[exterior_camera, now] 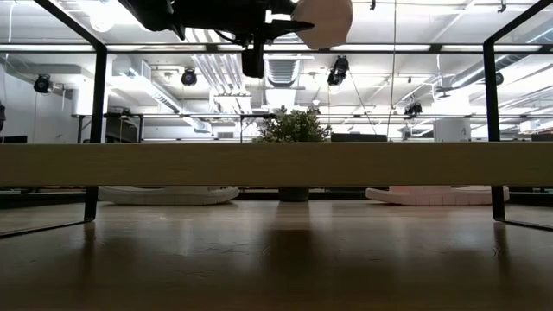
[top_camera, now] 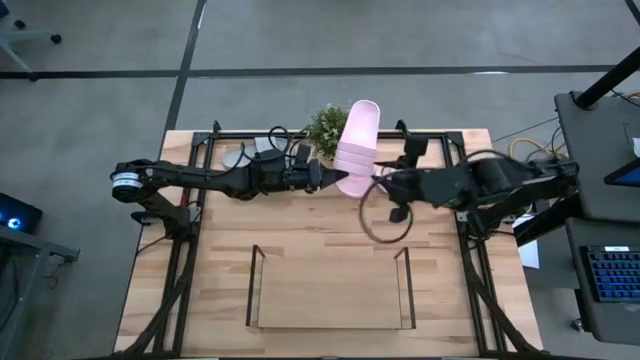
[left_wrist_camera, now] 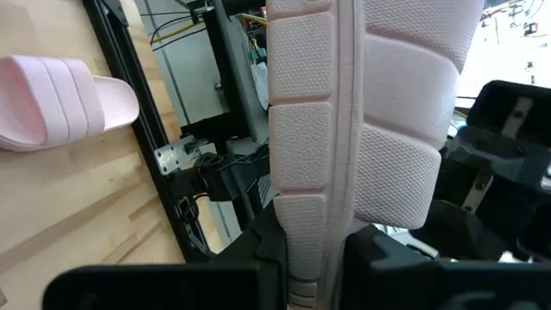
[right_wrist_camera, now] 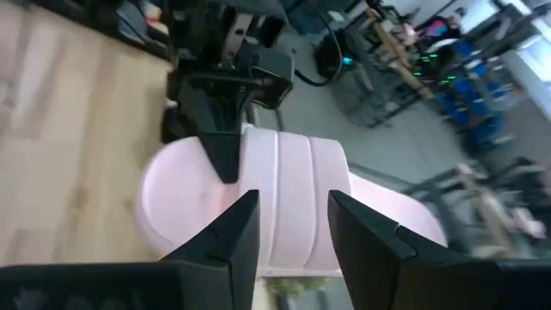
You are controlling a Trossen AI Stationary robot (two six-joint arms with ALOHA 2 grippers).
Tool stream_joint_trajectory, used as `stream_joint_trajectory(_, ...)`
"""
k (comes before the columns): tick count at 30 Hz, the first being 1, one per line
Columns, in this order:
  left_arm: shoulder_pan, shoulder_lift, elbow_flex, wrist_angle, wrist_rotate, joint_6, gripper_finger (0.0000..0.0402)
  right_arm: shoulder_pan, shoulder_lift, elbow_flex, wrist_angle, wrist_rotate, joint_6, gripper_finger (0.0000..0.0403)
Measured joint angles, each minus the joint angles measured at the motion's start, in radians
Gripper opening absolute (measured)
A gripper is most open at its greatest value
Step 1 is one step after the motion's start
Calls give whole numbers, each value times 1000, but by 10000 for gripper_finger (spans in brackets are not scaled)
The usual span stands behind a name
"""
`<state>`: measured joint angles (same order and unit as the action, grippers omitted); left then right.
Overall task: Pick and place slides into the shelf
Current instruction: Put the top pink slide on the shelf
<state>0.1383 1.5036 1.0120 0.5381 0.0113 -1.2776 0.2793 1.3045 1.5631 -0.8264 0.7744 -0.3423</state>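
While the pink slide (top_camera: 357,147) hangs over the table's twelve o'clock side in the high view, the left gripper (top_camera: 335,178) is clamped on its near end, reaching in from nine o'clock. The right gripper (top_camera: 380,181) comes in from three o'clock and sits just beside that same end; whether it touches the slide cannot be told here. A plant (top_camera: 327,126) stands just at ten o'clock of the slide. The shelf (top_camera: 330,290) stands apart at six o'clock, with bare wood inside its wire uprights.

In the low view the slide (exterior_camera: 323,21) shows at twelve o'clock, high above the table, with a dark arm beside it at nine o'clock. On the table behind the shelf's front rail (exterior_camera: 276,164) lie a grey slide (exterior_camera: 168,195) at nine o'clock and a second pink slide (exterior_camera: 436,195) at three o'clock, well apart, with the plant (exterior_camera: 294,127) between them.

In the left wrist view the dark fingers (left_wrist_camera: 383,254) pinch the edge of the held slide (left_wrist_camera: 362,112), whose textured sole fills the middle of the frame. The second pink slide (left_wrist_camera: 60,99) lies on the wood.

In the right wrist view the right fingers (right_wrist_camera: 232,237) stand apart, straddling the strap of the slide (right_wrist_camera: 293,202); the left gripper (right_wrist_camera: 224,138) grips the far end.
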Motion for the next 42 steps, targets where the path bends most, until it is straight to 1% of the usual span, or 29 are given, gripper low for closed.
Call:
stream_joint_trajectory(6, 0, 0, 0, -2, 5, -51, 28, 25, 41, 0, 23, 44, -3, 123)
stream_joint_trajectory(10, 5, 0, 0, 9, 26, -89, 28, 52, 62, 0, 63, 111, -63, 125)
stream_joint_trajectory(13, 6, 0, 0, 20, 43, -107, 28, 65, 81, 0, 99, 120, -118, 131)
stream_joint_trajectory(17, 7, 0, 0, 39, 61, -134, 28, 68, 110, 0, 105, 127, -155, 144)
stream_joint_trajectory(21, 6, 0, 4, 42, 77, -134, 28, 68, 130, 0, 106, 191, -184, 160)
stream_joint_trajectory(30, 6, 0, 5, 60, 90, -169, 28, 68, 138, 0, 102, 197, -194, 191)
stream_joint_trajectory(33, 7, 0, 9, 73, 94, -184, 28, 68, 138, 0, 98, 199, -230, 194)
stream_joint_trajectory(37, 6, 0, 9, 87, 101, -208, 28, 66, 138, 0, 98, 243, -270, 194)
stream_joint_trajectory(42, 4, 0, 9, 83, 100, -210, 28, 59, 138, 0, 98, 249, -289, 194)
